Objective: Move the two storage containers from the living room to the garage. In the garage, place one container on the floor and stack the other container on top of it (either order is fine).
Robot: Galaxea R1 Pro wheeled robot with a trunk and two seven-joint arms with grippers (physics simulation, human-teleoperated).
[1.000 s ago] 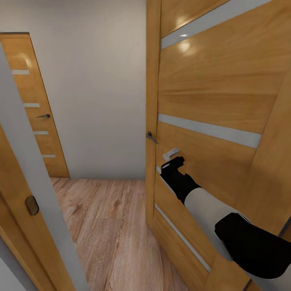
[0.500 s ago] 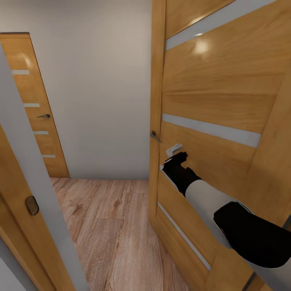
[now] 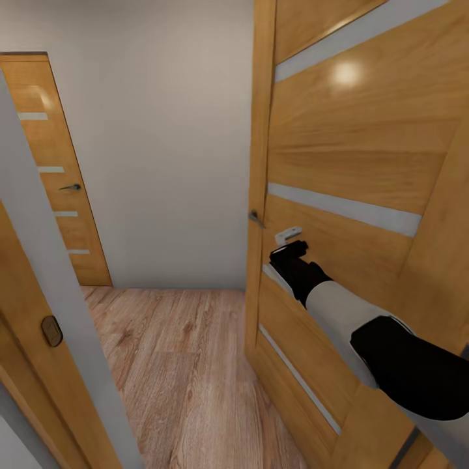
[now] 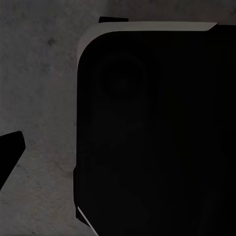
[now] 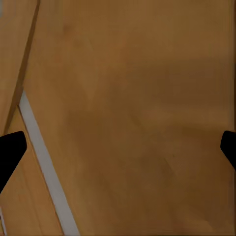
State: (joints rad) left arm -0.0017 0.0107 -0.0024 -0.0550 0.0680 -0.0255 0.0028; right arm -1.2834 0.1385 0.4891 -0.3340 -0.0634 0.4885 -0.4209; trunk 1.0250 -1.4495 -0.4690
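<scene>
1. Right gripper (image 3: pixel 291 249), black, its fingers spread wide, presses against the honey-coloured wooden door with pale grey horizontal strips (image 3: pixel 352 150), just beside the door's small dark metal lever handle (image 3: pixel 256 217).
2. Left gripper: state cannot be judged.
3. Light wood plank floor (image 3: pixel 176 365); second matching closed door (image 3: pixel 55 169) on the far wall.
4. No legible writing or labels.

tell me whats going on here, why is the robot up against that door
The robot is in a doorway with its right arm stretched out, the right gripper pressed against a wooden door just past the door handle. The right wrist view shows its fingers spread wide with the door panel close in front. Beyond lie a wood plank floor and a second, closed door. No storage containers are in sight.
</scene>
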